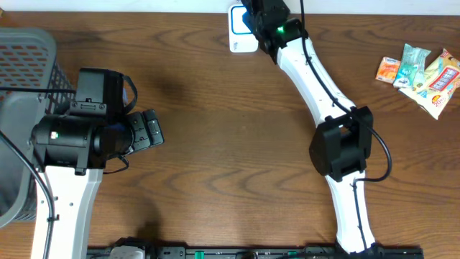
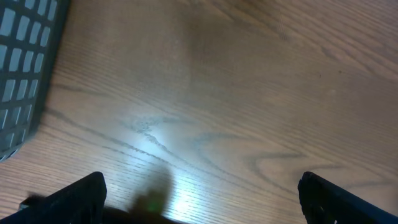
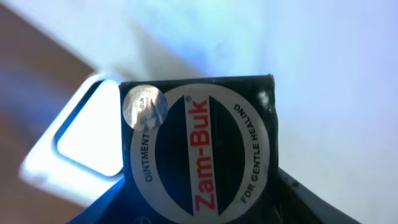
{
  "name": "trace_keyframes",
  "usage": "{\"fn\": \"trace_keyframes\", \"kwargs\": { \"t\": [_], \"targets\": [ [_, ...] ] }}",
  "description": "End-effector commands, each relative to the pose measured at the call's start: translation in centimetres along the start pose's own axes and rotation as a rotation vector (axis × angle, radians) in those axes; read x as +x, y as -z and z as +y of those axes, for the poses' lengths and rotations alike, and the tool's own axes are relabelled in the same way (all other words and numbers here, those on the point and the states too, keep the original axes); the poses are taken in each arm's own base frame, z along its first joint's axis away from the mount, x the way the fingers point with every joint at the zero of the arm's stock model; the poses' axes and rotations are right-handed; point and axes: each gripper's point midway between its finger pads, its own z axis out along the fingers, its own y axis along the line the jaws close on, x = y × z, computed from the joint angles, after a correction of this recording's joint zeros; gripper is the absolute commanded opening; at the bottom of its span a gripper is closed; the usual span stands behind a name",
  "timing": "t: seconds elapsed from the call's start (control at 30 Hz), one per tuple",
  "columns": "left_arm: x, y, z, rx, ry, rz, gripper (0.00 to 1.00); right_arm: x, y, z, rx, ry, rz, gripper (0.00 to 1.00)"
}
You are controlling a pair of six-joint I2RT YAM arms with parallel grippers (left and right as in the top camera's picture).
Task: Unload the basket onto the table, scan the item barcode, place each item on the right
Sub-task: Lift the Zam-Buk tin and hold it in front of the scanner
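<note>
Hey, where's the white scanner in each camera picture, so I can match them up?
Overhead: the white scanner sits at the top edge, near centre, partly under the right arm.
Left wrist: not in it.
Right wrist: it is at the left, behind the held ointment box.
Shared landmark: the brown wooden table.

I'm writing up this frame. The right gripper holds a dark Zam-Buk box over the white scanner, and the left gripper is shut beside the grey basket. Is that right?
One slip: the left gripper is open, not shut; the left wrist view shows its fingers wide apart near the grey basket. The Zam-Buk box in the right gripper over the white scanner is correct.
</note>
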Motion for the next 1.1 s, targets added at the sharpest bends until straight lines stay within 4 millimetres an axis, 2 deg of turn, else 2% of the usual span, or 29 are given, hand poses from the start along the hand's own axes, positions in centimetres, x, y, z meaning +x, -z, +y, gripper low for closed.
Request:
{"fn": "trace_keyframes", "kwargs": {
  "t": [0.0, 0.1, 0.2, 0.27, 0.53, 0.8, 1.0, 1.07],
  "targets": [
    [0.0, 0.1, 0.1, -0.002, 0.002, -0.003, 0.98, 2.0, -2.7, 0.2, 0.119, 0.158, 0.06, 0.55],
    [0.0, 0.1, 0.1, -0.002, 0.002, -0.003, 0.98, 2.5, -4.1, -0.3, 0.23, 0.219, 0.075, 0.55],
    [0.0, 0.1, 0.1, -0.002, 0.002, -0.003, 0.98, 2.5, -4.4, -1.0, 0.306, 0.198, 0.078, 0.54],
    [0.0, 0.1, 0.1, -0.002, 0.002, -0.003, 0.98, 2.6, -4.7, -0.7, 0.305, 0.197, 0.075, 0.53],
    [0.0, 0.1, 0.1, -0.002, 0.002, -0.003, 0.98, 2.0, -4.5, 2.6, 0.234, 0.195, 0.057, 0.52],
    [0.0, 0.1, 0.1, -0.002, 0.002, -0.003, 0.98, 1.5, -4.0, 4.5, 0.204, 0.213, 0.056, 0.52],
    [0.0, 0.1, 0.1, -0.002, 0.002, -0.003, 0.98, 1.7, -4.0, 4.1, 0.213, 0.211, 0.065, 0.56],
    [0.0, 0.1, 0.1, -0.002, 0.002, -0.003, 0.98, 1.9, -3.9, 3.1, 0.238, 0.204, 0.077, 0.57]
  ]
}}
